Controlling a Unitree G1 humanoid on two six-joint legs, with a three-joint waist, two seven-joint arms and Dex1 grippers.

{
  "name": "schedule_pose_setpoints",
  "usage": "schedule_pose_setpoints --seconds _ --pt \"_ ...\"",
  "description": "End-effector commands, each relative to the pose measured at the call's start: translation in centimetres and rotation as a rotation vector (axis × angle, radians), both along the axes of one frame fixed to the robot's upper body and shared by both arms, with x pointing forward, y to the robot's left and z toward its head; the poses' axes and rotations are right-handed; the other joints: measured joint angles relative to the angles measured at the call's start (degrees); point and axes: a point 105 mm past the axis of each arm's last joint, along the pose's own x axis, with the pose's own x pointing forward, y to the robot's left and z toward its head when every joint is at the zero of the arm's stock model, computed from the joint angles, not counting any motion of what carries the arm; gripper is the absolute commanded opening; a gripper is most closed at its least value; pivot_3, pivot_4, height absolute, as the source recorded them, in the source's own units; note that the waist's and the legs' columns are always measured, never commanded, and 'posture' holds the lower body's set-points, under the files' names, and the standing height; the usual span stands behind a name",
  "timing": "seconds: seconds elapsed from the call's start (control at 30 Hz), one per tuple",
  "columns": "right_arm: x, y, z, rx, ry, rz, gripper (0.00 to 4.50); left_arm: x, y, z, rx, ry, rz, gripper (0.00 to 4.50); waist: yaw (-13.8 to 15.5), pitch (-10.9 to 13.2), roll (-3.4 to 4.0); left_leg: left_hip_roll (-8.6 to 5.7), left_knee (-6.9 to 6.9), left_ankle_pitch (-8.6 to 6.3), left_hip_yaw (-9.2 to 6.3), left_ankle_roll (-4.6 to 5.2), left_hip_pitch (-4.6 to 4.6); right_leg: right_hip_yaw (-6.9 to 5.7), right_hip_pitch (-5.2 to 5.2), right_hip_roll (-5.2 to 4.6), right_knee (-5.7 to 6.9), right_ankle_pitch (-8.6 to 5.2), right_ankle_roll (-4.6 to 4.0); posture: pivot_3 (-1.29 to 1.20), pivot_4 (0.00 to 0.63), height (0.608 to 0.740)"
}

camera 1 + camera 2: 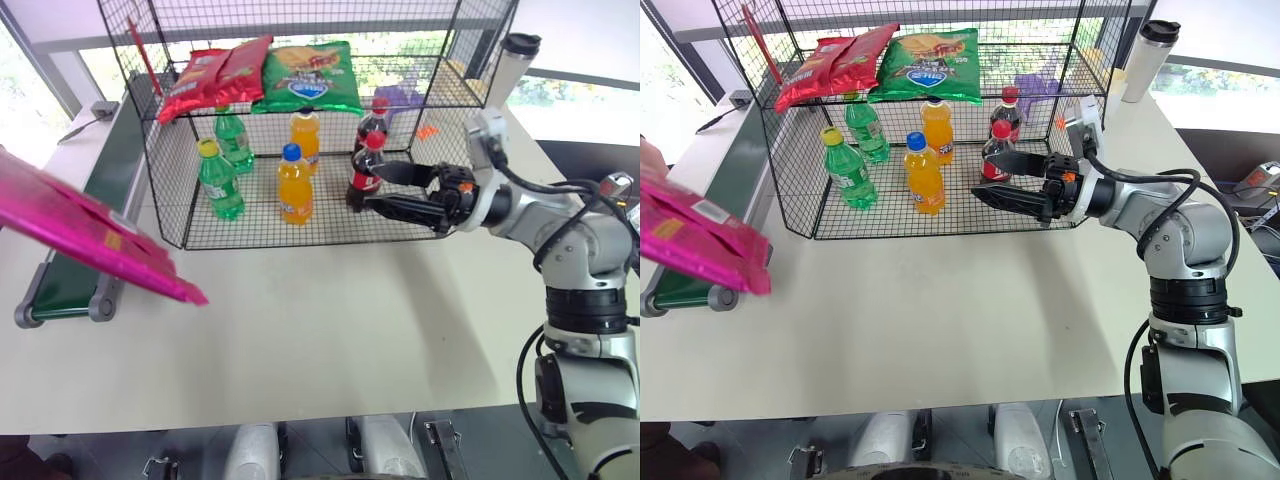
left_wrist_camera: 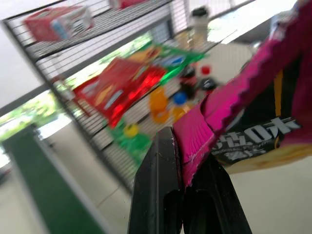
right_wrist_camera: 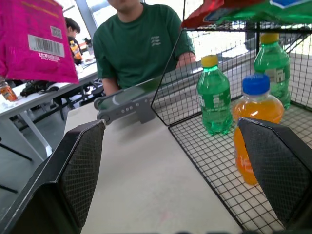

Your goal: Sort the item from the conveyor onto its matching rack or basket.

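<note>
Above the belt's (image 1: pixel 70 270) end, my left fingers (image 2: pixel 187 195) pinch the pink packet's (image 1: pixel 85 232) crimped edge; it seems light, floppy, slippery. My right fingers (image 1: pixel 385 188) gape wide.

Two shiny red chip bags (image 1: pixel 215 72) and a green chip bag (image 1: pixel 308 76) lie side by side up high. Below stand two green plastic soda bottles (image 1: pixel 220 179), two orange ones (image 1: pixel 294 186) and two dark cola bottles with red caps (image 1: pixel 365 170). A tall grey tumbler with a black lid (image 1: pixel 511 66) stands on the pale worktop (image 1: pixel 320 330). A person in a green T-shirt (image 3: pixel 139 44) sits beyond.
</note>
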Motion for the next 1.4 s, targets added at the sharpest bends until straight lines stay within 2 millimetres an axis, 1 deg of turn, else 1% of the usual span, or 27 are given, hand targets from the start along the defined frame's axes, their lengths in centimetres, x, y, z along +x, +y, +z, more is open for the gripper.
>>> schedule_pose_setpoints --seconds 0.03,0.1,0.2,0.27,0.33,0.4,0.47,0.63,0.73,0.87,1.0,1.17,1.27,1.4 --pt "-1.3 0.9 1.0 0.015 -0.075 0.014 4.5 1.1 -1.9 -0.1 -0.036 -0.002 -0.095 0.04 0.0 0.0 0.0 0.01 0.0 0.0 0.0 0.0 -0.03 0.01 -0.03 0.0 0.01 0.0 0.01 0.0 0.15 0.74" --pt "-1.3 1.6 0.5 -0.021 -0.154 -0.039 4.5 1.9 -2.7 0.0 -0.075 -0.01 -0.137 0.04 0.1 0.0 -0.02 0.01 0.0 0.0 -0.01 0.0 -0.06 0.06 -0.08 -0.01 0.02 0.01 0.02 0.0 0.15 0.74" --pt "-0.8 2.2 0.2 -0.056 -0.305 -0.142 4.5 3.8 -3.0 0.3 -0.129 -0.016 -0.126 0.04 0.0 0.0 -0.03 -0.02 0.03 0.0 0.0 -0.01 -0.07 0.12 -0.11 -0.02 0.04 0.04 0.06 0.0 0.15 0.74" --pt "-1.4 2.8 -0.3 -0.068 -0.359 -0.155 4.5 4.8 -3.4 0.1 -0.137 -0.013 -0.127 0.04 0.1 0.0 -0.03 -0.07 0.04 0.01 0.09 -0.02 -0.06 0.18 -0.13 -0.02 0.07 0.05 0.09 0.0 0.15 0.74" --pt "-1.9 3.2 -0.6 -0.057 -0.367 -0.156 4.5 5.3 -3.7 0.2 -0.148 -0.02 -0.136 0.04 0.2 0.0 -0.04 -0.08 0.04 0.03 0.16 -0.05 -0.06 0.18 -0.13 -0.01 0.08 0.05 0.1 0.0 0.15 0.74" --pt "-2.7 3.9 -1.6 -0.06 -0.37 -0.157 4.5 5.8 -3.9 0.5 -0.163 -0.034 -0.151 0.04 0.2 0.0 -0.06 -0.08 0.04 0.04 0.15 -0.07 -0.08 0.18 -0.13 0.0 0.07 0.06 0.1 0.0 0.15 0.74" --pt "-3.3 4.6 -2.3 -0.057 -0.377 -0.162 4.5 6.2 -4.2 0.7 -0.174 -0.042 -0.168 0.04 0.3 0.0 -0.09 -0.09 0.05 0.05 0.15 -0.08 -0.08 0.17 -0.13 0.02 0.08 0.06 0.1 0.0 0.15 0.74" --pt "-4.2 6.2 -1.3 0.026 -0.405 -0.172 4.5 7.0 -4.4 0.9 -0.185 -0.044 -0.182 0.04 0.2 0.0 -0.1 -0.09 0.08 0.11 0.15 -0.18 -0.07 0.19 -0.13 0.04 0.11 0.06 0.1 0.0 0.15 0.74" --pt "-4.1 6.7 -1.0 0.066 -0.412 -0.198 4.5 7.4 -4.6 0.7 -0.18 -0.044 -0.187 0.04 0.2 0.0 -0.11 -0.08 0.09 0.13 0.11 -0.2 -0.07 0.19 -0.13 0.09 0.16 0.06 0.1 0.0 0.15 0.74" --pt "-4.2 7.4 -1.2 0.085 -0.4 -0.189 4.5 8.0 -4.8 0.6 -0.19 -0.053 -0.185 0.04 0.3 -0.1 -0.15 -0.08 0.12 0.14 0.1 -0.22 -0.08 0.2 -0.13 0.1 0.17 0.06 0.1 0.0 0.15 0.74" --pt "-3.9 8.1 -1.0 0.111 -0.406 -0.19 4.5 8.2 -5.2 0.4 -0.197 -0.052 -0.198 0.04 0.3 -0.1 -0.18 -0.08 0.15 0.14 0.09 -0.22 -0.08 0.21 -0.12 0.1 0.2 0.06 0.11 0.0 0.15 0.74" --pt "-4.0 9.2 -0.7 0.175 -0.351 -0.136 4.5 9.1 -5.4 -0.1 -0.194 -0.065 -0.171 0.04 0.2 -0.1 -0.18 -0.08 0.17 0.15 0.06 -0.24 -0.08 0.2 -0.12 0.11 0.24 0.06 0.11 0.0 0.15 0.74" --pt "-3.7 9.5 -1.7 0.13 -0.348 -0.123 4.5 9.6 -5.4 0.4 -0.231 -0.09 -0.162 0.04 0.4 -0.1 -0.2 -0.08 0.19 0.15 0.04 -0.24 -0.08 0.21 -0.12 0.12 0.25 0.06 0.11 0.0 0.15 0.74" --pt "-3.1 9.3 -2.9 0.083 -0.345 -0.128 4.5 10.0 -5.5 1.0 -0.257 -0.12 -0.156 0.04 0.4 -0.1 -0.23 -0.08 0.25 0.15 0.03 -0.24 -0.09 0.2 -0.1 0.12 0.3 0.07 0.12 0.0 0.15 0.74"
